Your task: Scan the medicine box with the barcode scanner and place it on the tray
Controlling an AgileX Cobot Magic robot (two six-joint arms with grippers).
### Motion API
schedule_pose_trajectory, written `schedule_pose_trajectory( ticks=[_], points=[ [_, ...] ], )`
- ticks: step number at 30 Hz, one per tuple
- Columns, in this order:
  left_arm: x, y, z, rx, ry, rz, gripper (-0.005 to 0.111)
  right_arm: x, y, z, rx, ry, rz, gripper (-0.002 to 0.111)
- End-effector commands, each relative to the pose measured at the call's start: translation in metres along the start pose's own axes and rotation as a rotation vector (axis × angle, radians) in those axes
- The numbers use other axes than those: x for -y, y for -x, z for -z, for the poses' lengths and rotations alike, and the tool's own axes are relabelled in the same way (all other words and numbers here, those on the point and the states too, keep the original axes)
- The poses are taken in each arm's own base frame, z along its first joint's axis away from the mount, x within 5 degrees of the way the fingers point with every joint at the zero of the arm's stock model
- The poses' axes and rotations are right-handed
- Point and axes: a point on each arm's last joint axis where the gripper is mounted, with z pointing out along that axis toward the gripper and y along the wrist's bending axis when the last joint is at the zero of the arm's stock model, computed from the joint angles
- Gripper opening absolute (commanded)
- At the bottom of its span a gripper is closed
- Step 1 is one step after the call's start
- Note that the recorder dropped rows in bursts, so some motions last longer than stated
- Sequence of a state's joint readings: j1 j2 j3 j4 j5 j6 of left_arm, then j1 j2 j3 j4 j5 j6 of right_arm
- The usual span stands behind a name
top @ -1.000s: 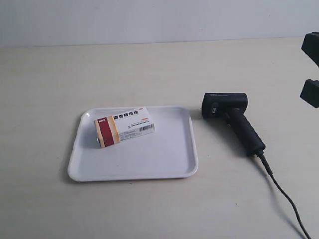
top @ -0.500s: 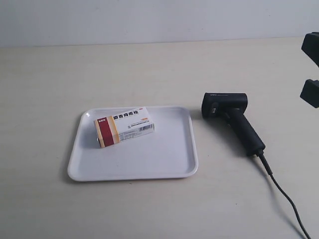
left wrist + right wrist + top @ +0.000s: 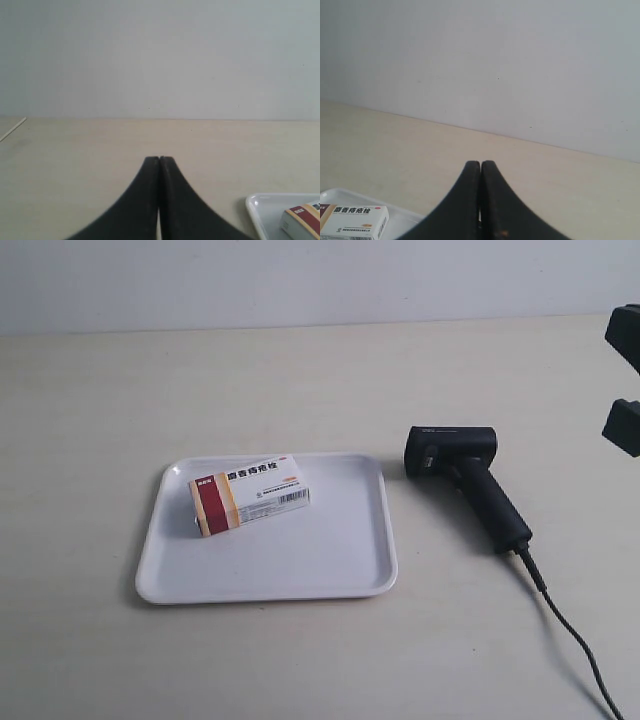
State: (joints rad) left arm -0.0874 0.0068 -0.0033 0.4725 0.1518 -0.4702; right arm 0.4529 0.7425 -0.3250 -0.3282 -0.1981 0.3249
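Observation:
The white medicine box (image 3: 248, 494) with its red and orange end lies flat inside the white tray (image 3: 330, 560), toward the tray's back left. The black barcode scanner (image 3: 465, 480) lies on the table beside the tray, its cable (image 3: 570, 635) trailing to the lower edge of the exterior view. My left gripper (image 3: 159, 159) is shut and holds nothing; a tray corner (image 3: 255, 202) and the box (image 3: 302, 220) show off to its side. My right gripper (image 3: 480, 163) is shut and holds nothing, with the box (image 3: 352, 220) off to its side. Both grippers stand apart from box and scanner.
Black parts of an arm (image 3: 625, 380) show at the exterior view's right edge, beyond the scanner. A pale wall (image 3: 320, 280) runs behind the light wooden table (image 3: 300, 380).

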Motion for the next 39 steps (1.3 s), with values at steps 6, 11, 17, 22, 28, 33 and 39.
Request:
schedule_pose_trajectory(
  ticks=[6, 11, 17, 22, 28, 33, 39],
  points=[
    [0.0024, -0.0081, 0.0007, -0.076, -0.020, -0.097, 0.000, -0.0005, 0.0015, 0.0015, 0.019, 0.004, -0.002, 0.001],
    [0.0007, -0.0084, 0.0008, -0.081, 0.018, -0.051, 0.000, -0.0005, 0.0015, 0.0015, 0.019, 0.004, -0.002, 0.001],
    [-0.0006, -0.0099, 0.0010, -0.099, 0.042, -0.057, 0.000, -0.0005, 0.0015, 0.0015, 0.019, 0.004, -0.002, 0.001],
    [-0.0007, -0.0102, 0.0010, -0.101, 0.042, -0.057, 0.000, -0.0005, 0.0015, 0.0015, 0.019, 0.004, -0.002, 0.001],
    [-0.0007, -0.0102, 0.0010, -0.101, 0.042, -0.057, 0.000, -0.0005, 0.0015, 0.0015, 0.019, 0.004, -0.002, 0.001],
    [-0.0007, -0.0102, 0.0010, -0.101, 0.042, -0.057, 0.000, -0.0005, 0.0015, 0.0015, 0.019, 0.004, -0.002, 0.001],
    [-0.0007, -0.0102, 0.0010, -0.101, 0.042, -0.057, 0.000, -0.0005, 0.0015, 0.0015, 0.019, 0.004, -0.002, 0.001]
  ],
)
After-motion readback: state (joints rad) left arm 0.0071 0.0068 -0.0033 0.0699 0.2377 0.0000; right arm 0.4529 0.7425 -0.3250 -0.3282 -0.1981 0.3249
